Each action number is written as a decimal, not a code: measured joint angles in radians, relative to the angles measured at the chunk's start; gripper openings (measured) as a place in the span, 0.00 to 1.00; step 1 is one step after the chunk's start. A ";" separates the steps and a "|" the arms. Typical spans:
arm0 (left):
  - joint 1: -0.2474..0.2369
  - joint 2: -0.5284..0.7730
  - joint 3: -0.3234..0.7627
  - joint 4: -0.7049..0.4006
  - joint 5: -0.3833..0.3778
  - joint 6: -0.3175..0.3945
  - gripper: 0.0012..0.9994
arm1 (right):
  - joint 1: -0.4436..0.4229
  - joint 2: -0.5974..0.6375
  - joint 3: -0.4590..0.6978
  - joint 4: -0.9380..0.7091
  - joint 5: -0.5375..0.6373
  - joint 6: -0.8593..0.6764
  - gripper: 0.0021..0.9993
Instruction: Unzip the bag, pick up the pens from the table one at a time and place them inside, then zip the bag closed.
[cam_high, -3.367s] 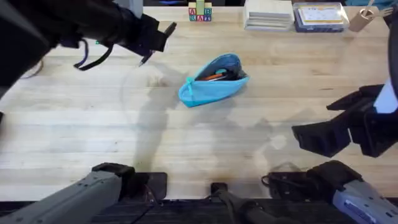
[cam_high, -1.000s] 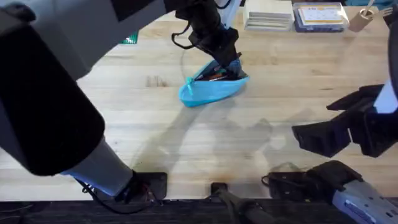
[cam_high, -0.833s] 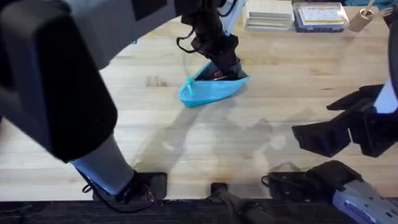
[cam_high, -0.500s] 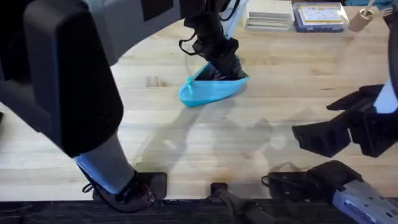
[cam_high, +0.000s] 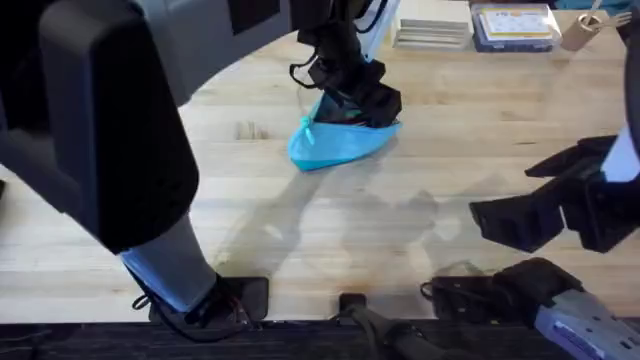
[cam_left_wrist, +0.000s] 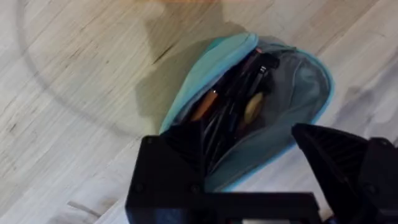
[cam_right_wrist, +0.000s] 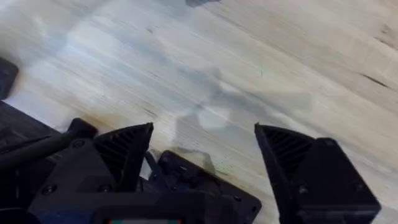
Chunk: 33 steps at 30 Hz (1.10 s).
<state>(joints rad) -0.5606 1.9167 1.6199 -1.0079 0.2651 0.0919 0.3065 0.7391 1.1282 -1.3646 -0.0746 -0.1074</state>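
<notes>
Right gripper (cam_high: 500, 222) raised at near right over bare table (cam_high: 330, 240), fingers spread wide, holding nothing. Farther out, near table centre: bag (cam_high: 340, 145), light blue, unzipped, mouth gaping. Inside, per left wrist view: dark pens (cam_left_wrist: 233, 109) lying lengthwise beside orange and yellowish items. Left gripper (cam_left_wrist: 249, 165) poised at bag mouth, fingers apart, straddling opening, nothing grasped. Beyond: stacked books (cam_high: 432, 22) at far edge.
</notes>
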 joint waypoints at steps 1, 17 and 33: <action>0.000 0.000 0.000 0.002 0.000 -0.001 0.89 | 0.000 0.000 0.000 0.000 0.000 0.000 1.00; 0.000 -0.172 0.070 -0.024 -0.106 -0.002 0.90 | 0.000 0.000 0.000 0.000 0.000 0.000 1.00; 0.002 -0.341 0.029 -0.144 -0.203 0.017 0.90 | 0.000 0.000 0.000 0.000 0.000 0.000 1.00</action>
<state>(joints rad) -0.5583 1.5755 1.6489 -1.1516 0.0620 0.1088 0.3065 0.7391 1.1282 -1.3647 -0.0746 -0.1074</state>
